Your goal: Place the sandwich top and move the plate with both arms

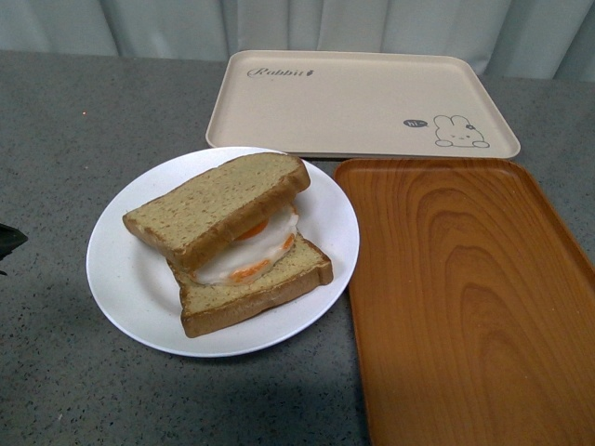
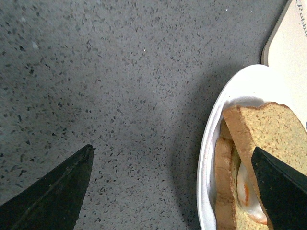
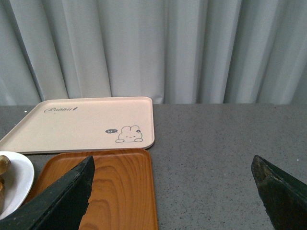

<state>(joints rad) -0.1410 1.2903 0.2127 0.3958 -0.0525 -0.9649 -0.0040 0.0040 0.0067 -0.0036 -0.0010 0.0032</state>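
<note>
The sandwich top, a tan speckled slice with a brown crust, lies tilted on the fried egg and the lower slice, all on the round white plate. In the left wrist view my left gripper is open above the grey counter, its jaws wide apart, with the plate's rim and the sandwich top by one finger. A black bit of the left arm shows at the front view's left edge. My right gripper is open and empty, over the counter by the wood-grain tray.
The beige rabbit tray lies behind the plate, and it also shows in the right wrist view. The orange-brown wood-grain tray lies right of the plate, close to its rim. A pale curtain hangs behind the counter.
</note>
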